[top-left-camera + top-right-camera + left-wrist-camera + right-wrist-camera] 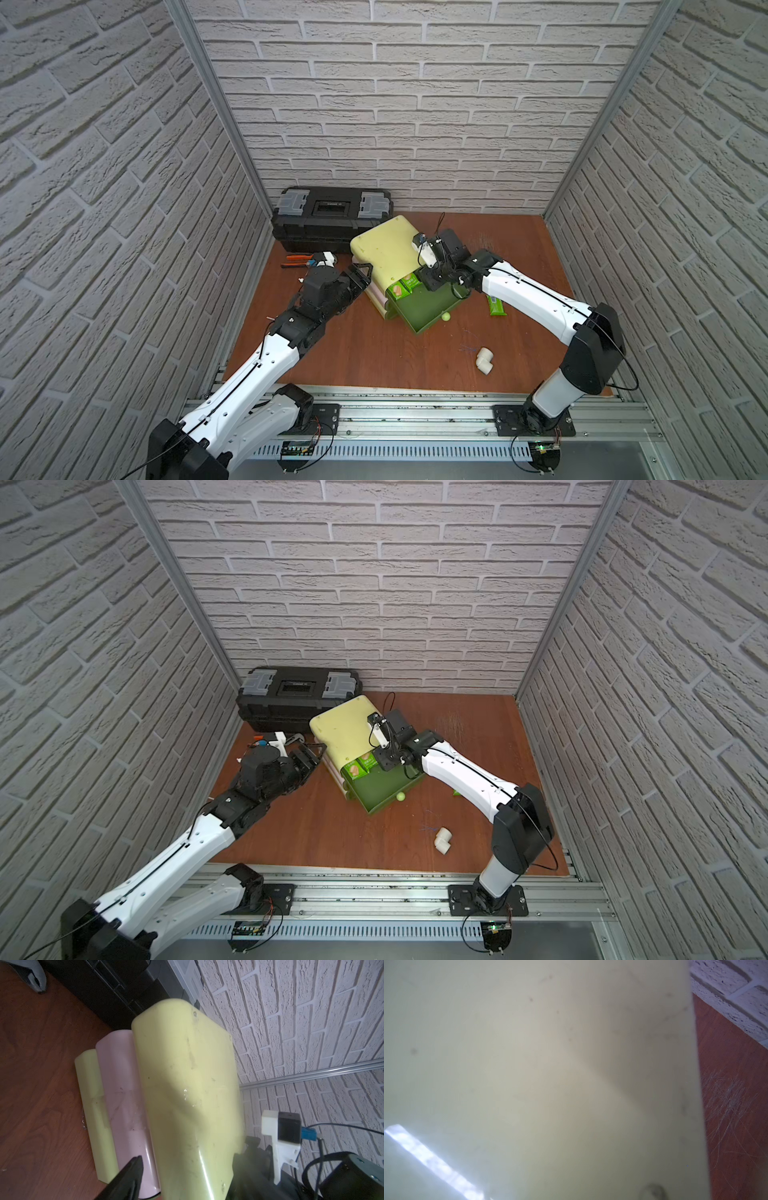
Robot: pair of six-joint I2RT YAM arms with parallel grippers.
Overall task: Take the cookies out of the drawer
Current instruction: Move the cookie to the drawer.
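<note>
Right claw (pixel 430 281), spread unclear, sits by green cookies (pixel 398 290) in both top views; its wrist view shows mostly cabinet (pixel 529 1064).

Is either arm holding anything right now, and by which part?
Cannot be told. Right gripper is over the green cookies in the open drawer, fingers hidden. Left gripper sits against the drawer unit; no clear hold.
</note>
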